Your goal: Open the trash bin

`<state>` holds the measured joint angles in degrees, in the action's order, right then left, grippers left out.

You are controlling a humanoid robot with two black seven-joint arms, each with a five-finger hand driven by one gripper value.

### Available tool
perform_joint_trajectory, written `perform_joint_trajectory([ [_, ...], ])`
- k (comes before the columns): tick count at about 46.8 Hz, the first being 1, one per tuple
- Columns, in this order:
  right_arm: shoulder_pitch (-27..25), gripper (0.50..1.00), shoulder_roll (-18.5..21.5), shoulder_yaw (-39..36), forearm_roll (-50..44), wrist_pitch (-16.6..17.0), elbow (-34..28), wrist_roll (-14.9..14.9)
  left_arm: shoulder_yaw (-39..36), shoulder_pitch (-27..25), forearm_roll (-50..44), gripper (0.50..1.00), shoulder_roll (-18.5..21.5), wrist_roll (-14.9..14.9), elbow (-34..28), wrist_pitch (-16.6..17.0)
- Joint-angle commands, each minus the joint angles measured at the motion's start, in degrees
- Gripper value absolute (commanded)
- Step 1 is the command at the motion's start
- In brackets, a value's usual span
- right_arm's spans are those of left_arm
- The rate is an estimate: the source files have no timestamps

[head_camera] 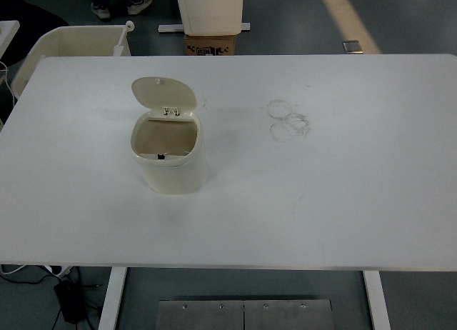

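Small cream plastic trash bin stands on the white table, lid hinged up, interior exposed. Faint ring scuffs mark the table; grey floor beyond. No robot hand in view, so its state cannot be told.

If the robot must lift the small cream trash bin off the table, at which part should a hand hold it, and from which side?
Grip the trash bin around its body just below the rim, coming from the left or right side. The body is upright with rounded walls and free table on both sides. The raised lid stands at the far edge and is only hinged, so it probably makes a poor handle.
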<state>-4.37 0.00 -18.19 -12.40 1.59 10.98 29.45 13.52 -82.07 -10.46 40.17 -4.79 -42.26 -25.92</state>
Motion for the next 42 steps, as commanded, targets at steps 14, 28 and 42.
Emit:
perform_joint_trajectory([
  [14,-0.1,0.991,0.0,0.0,0.0,0.0,0.0,0.0,10.9,10.4,-5.4,1.0,-0.1,0.0,8.9,0.0],
  [28,-0.5,0.991,0.0,0.0,0.0,0.0,-0.1,0.0,19.0,20.6,-9.8,1.0,-3.3,-0.3,13.9,0.3],
  [42,-0.5,0.991,0.0,0.0,0.0,0.0,-0.1,0.0,25.3,29.9,-10.2,1.0,-6.4,-2.2,16.0,1.2],
])
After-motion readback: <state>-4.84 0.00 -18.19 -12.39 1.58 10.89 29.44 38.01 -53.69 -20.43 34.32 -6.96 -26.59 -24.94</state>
